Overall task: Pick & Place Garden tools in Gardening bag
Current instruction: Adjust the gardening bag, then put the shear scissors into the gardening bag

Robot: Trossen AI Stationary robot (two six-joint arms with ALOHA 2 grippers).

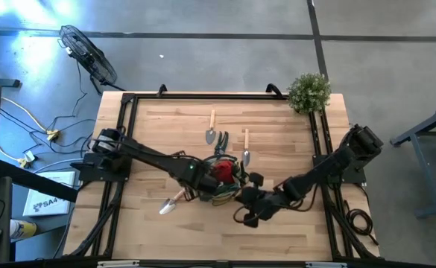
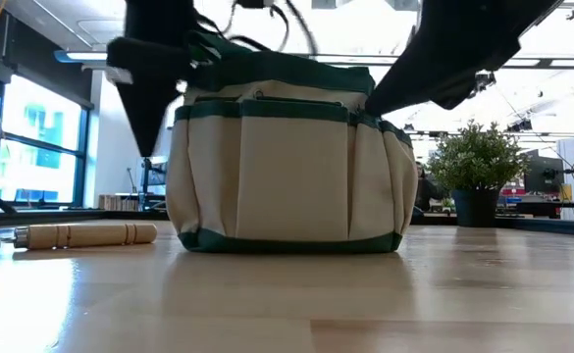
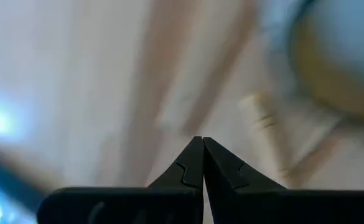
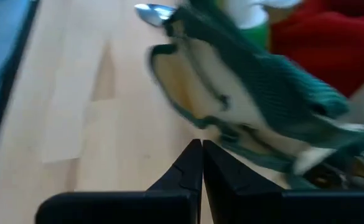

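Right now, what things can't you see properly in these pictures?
- Inside the gardening bag: the low view shows only its side wall.
- Part of the bag in the high view: the left arm covers its left side.
- Left wrist view: blurred; beyond the shut left gripper nothing is clear.
- Trowel blade, low view: cut off by the edge.

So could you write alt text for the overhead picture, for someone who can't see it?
Two dark robot arms meet over a gardening bag at the middle of a wooden table. Three trowels and pruners lie around it; a bushy plant stands at a corner.
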